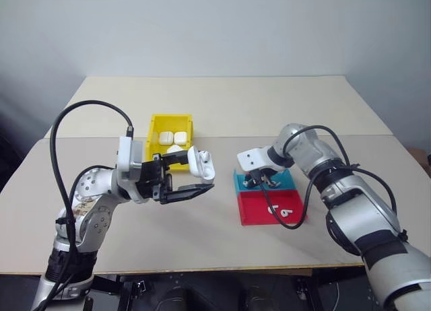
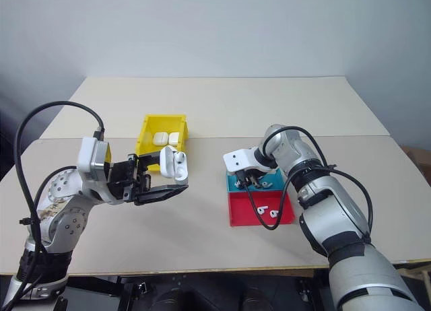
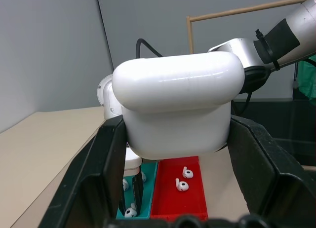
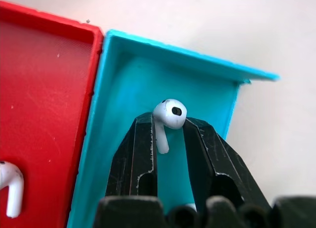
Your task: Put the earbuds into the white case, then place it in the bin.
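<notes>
Right gripper at centre frame, clamped on earbud over teal tray. Left gripper, centre-left, clasping open white case.

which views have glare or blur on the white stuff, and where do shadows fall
Left wrist view: the white case, close to the lens, shows soft highlights along its lid; the two earbuds in the red tray stay sharp. Right wrist view: the earbud between the fingers is crisp and glossy. Left eye view: soft shadows under both arms on the table.
</notes>
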Available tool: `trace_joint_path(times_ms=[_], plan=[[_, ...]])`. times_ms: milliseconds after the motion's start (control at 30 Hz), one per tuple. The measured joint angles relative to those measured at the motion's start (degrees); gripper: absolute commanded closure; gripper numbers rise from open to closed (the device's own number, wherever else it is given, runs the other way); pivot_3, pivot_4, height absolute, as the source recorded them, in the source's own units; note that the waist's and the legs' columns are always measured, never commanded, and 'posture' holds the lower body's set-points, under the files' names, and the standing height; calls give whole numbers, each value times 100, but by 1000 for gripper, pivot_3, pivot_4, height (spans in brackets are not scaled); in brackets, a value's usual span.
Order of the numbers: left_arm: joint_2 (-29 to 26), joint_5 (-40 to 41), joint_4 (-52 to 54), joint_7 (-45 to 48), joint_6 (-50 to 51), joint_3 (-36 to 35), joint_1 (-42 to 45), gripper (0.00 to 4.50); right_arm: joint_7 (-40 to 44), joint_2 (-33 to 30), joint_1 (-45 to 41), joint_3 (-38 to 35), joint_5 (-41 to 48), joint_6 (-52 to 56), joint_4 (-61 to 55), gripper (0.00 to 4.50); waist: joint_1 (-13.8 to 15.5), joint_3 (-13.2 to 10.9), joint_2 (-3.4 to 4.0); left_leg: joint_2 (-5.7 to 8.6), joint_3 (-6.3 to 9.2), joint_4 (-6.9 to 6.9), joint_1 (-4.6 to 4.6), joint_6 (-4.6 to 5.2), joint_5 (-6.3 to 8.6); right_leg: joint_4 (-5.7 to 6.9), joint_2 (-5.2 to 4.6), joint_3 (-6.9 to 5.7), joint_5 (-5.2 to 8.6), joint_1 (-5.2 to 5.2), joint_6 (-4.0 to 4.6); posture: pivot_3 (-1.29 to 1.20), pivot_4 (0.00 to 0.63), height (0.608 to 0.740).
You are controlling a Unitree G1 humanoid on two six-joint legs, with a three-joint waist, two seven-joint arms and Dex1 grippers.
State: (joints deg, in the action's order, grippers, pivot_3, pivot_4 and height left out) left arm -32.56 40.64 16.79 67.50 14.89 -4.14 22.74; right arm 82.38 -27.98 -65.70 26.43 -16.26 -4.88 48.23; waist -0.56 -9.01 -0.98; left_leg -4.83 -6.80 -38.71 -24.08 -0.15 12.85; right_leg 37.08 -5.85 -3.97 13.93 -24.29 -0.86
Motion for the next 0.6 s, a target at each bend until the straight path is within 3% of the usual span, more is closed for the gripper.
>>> trace_joint_path(times_ms=[133,267,333,467,600], plan=[[52,2,-222,110,2,32,269,1703,74,-438,260,-935,820,1378,-1255,3890,23,0,0,0,2,1,-4,0,0,-2,0,-3,0,0,0,0,150,740],[156,-2,-459,177,1,80,459,1703,-414,-637,1493,-2185,1901,3075,-3699,3890,70,0,0,0,8,0,-6,1,1,-4,0,-8,0,2,0,0,150,740],[213,-7,-637,203,1,109,601,1703,-799,-447,2183,-3009,2902,4220,-5129,3890,110,-1,1,1,8,-3,-7,1,1,1,-1,-6,0,-1,0,0,150,740],[332,-16,-825,309,-3,174,793,1703,-1795,41,2338,-4345,4805,6064,-6868,3890,103,0,2,-2,12,5,17,40,24,1,5,-5,-2,18,4,0,150,740],[446,-28,-929,346,-3,237,872,1703,-2829,664,2511,-4653,5955,6896,-7806,3890,81,0,3,-1,11,10,20,41,24,1,6,2,-2,16,4,0,150,740]])
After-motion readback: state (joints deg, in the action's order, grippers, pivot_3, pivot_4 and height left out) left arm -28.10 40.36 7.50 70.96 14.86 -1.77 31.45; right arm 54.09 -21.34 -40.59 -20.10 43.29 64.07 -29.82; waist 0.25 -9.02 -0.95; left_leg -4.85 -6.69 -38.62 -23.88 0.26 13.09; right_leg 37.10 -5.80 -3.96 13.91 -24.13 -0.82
